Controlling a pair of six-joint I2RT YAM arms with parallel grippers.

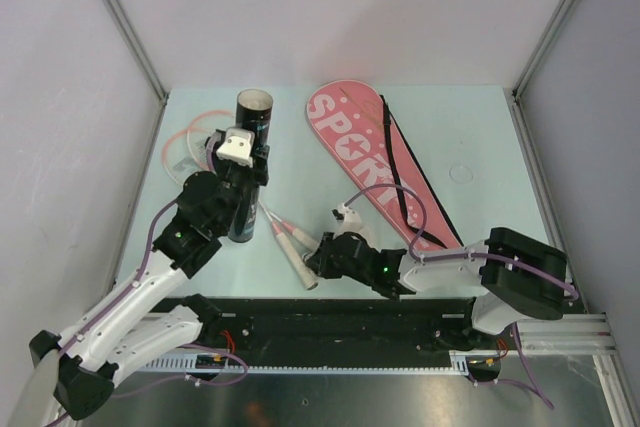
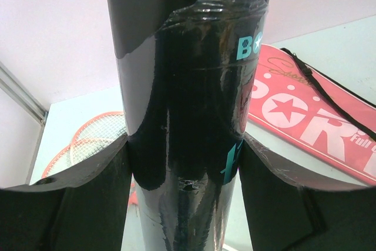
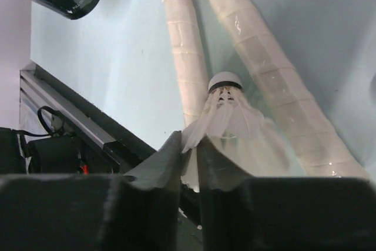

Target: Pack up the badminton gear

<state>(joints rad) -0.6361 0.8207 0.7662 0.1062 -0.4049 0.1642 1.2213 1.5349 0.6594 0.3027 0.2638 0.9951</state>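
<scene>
My left gripper [image 1: 244,179] is shut on the black cylindrical tube [image 1: 250,137] and holds it upright, open end up, at the left of the table. In the left wrist view the tube [image 2: 194,86] fills the gap between the fingers [image 2: 88,198]. My right gripper [image 3: 189,142] is shut on the feather edge of a white shuttlecock [image 3: 226,116], low over the white handles [image 3: 182,57] of the two pink rackets [image 1: 285,237]. The racket heads [image 2: 94,136] lie behind the tube. The pink SPORT bag [image 1: 375,157] lies flat in the middle. Another shuttlecock shows in part, just behind my right gripper.
The black base rail [image 1: 330,322] runs along the near edge, close below my right gripper [image 1: 318,259]. The bag's black strap [image 1: 398,177] lies along its top. Grey walls close in the table on the left, the back and the right.
</scene>
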